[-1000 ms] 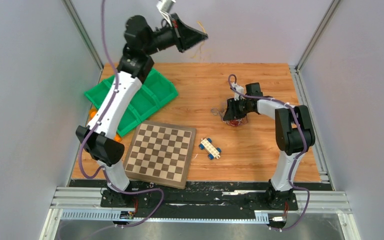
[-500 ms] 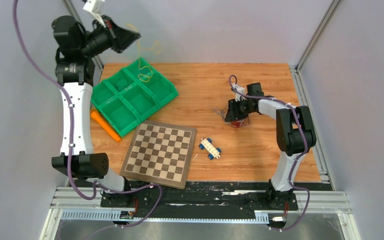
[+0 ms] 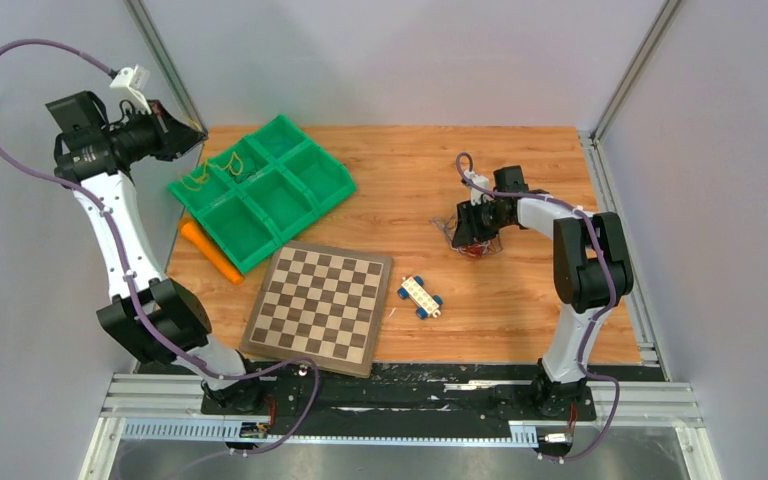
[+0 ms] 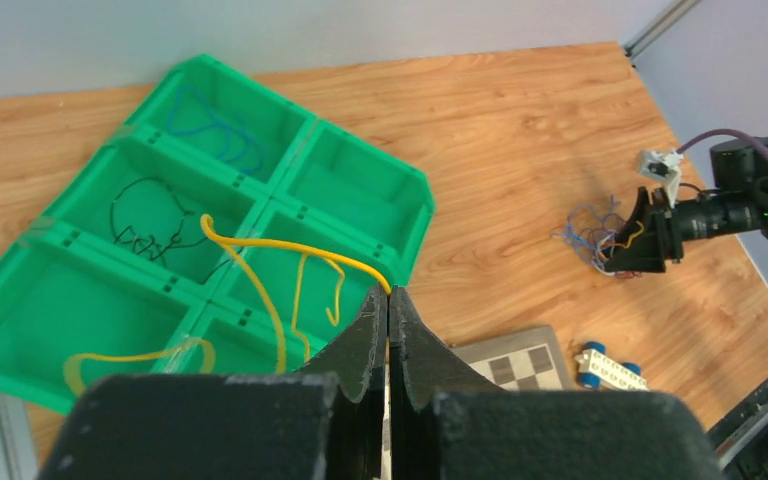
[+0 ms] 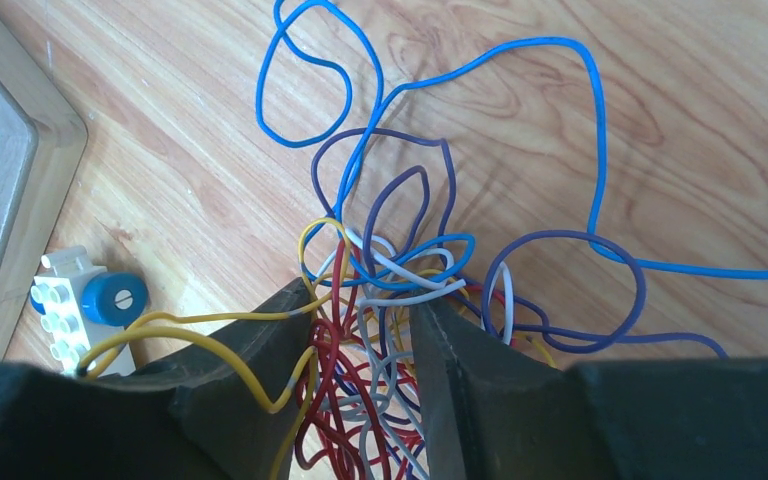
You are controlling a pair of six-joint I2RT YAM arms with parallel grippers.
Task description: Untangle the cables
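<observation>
The tangled clump of cables [image 5: 400,290], red, yellow, blue, purple and white, lies on the table right of centre [image 3: 468,243]. My right gripper [image 5: 360,300] is down at the clump, open, with the red and white strands loose between its fingers; it also shows in the top view [image 3: 465,232]. My left gripper [image 4: 388,293] is shut on one yellow cable [image 4: 290,247], which hangs into the green tray [image 4: 412,205]. In the top view the left gripper [image 3: 188,128] is at the far left, above the tray's back corner.
The green compartment tray [image 3: 338,186] holds a blue strand [image 4: 222,135] and a black strand [image 4: 145,215]. A chessboard [image 3: 322,306], a white and blue toy car [image 3: 420,297] and an orange stick [image 3: 210,250] lie on the table.
My left arm has swung from high at the back centre to the far left and lower, carrying the yellow cable over the tray. The right gripper has stayed at the clump.
</observation>
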